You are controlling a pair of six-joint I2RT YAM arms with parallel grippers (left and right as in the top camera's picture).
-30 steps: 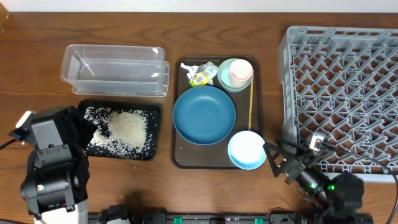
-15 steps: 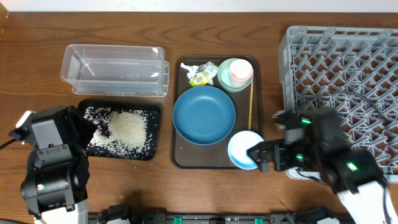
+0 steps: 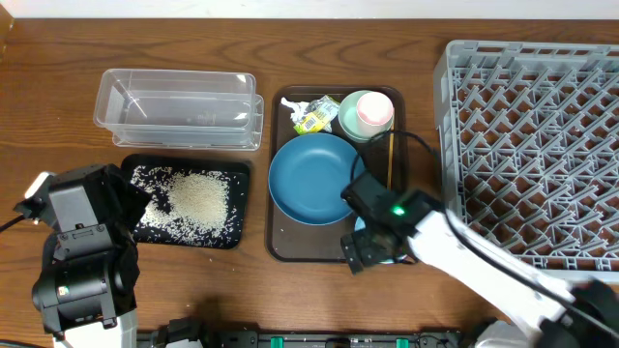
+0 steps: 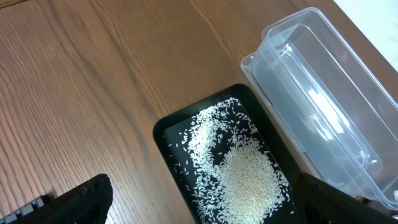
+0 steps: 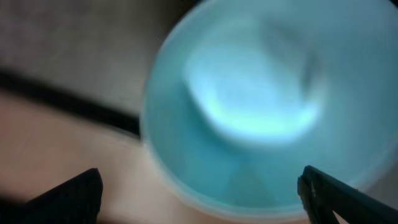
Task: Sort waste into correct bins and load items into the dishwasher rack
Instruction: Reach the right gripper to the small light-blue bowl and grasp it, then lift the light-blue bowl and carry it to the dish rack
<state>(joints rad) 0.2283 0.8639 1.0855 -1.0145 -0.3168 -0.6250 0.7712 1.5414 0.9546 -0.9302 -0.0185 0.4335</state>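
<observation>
Bowl (image 5: 249, 106) at tray's (image 3: 278, 232) five o'clock; my right end effector (image 5: 199, 202), spread wide, may clip its rim and tip it

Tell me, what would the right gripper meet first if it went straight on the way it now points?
Most likely the small light-blue round bowl, which fills the wrist view between the open jaws of the right gripper. The picture is blurred, so the depth is unclear.

Soft, even light from above; faint shadows cast on tabletop (image 3: 242, 58). Glare seen on clear tub (image 4: 323, 118). Right wrist view heavily blurred, bowl (image 5: 249, 106) smeared. Right arm (image 3: 484, 266) streaked in overhead view.
</observation>
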